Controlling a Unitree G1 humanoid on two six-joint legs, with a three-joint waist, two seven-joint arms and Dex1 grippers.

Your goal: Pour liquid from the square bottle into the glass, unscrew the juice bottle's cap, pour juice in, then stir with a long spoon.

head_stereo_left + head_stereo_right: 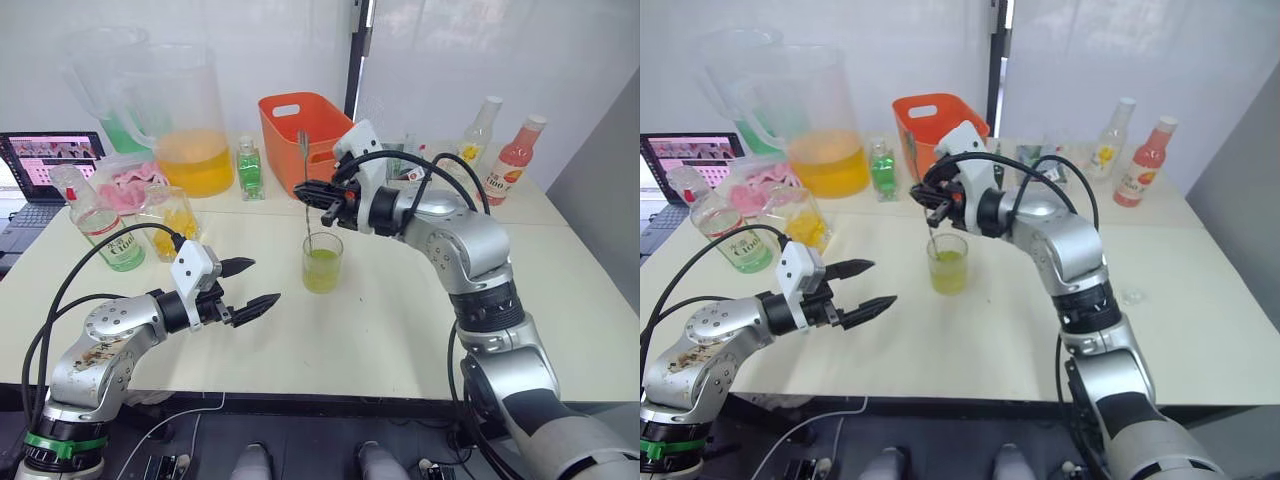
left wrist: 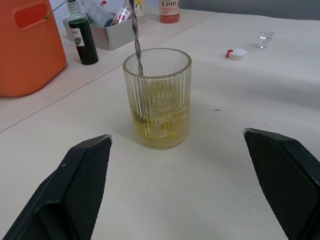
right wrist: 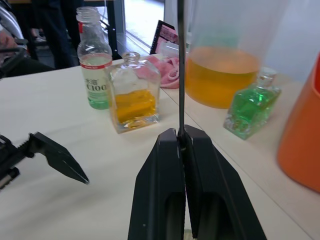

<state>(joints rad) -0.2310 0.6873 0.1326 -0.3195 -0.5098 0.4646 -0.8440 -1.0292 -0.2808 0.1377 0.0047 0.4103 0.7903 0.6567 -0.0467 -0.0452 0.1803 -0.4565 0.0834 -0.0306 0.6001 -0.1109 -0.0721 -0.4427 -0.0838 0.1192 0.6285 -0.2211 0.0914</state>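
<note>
At mid-frame on the pale tabletop (image 1: 400,330), the glass (image 1: 322,262) holds yellow-green liquid. The right tool (image 1: 312,192) is clenched on the long spoon (image 1: 305,160), which dips into it. The left tool (image 1: 250,284) gapes empty at lower left, over the cream tabletop.

The glass (image 2: 157,97) is clear and ribbed, with glossy vertical flutes. The spoon (image 2: 135,35) is thin polished metal with a twisted shaft. The worktop (image 1: 400,330) is smooth, matt and cream. The left gripper (image 1: 250,285) has matt black fingers (image 2: 82,187) with a fine textured face. The bin (image 1: 300,125) is glossy orange plastic. The juice bottle (image 3: 95,62) is clear plastic.
</note>
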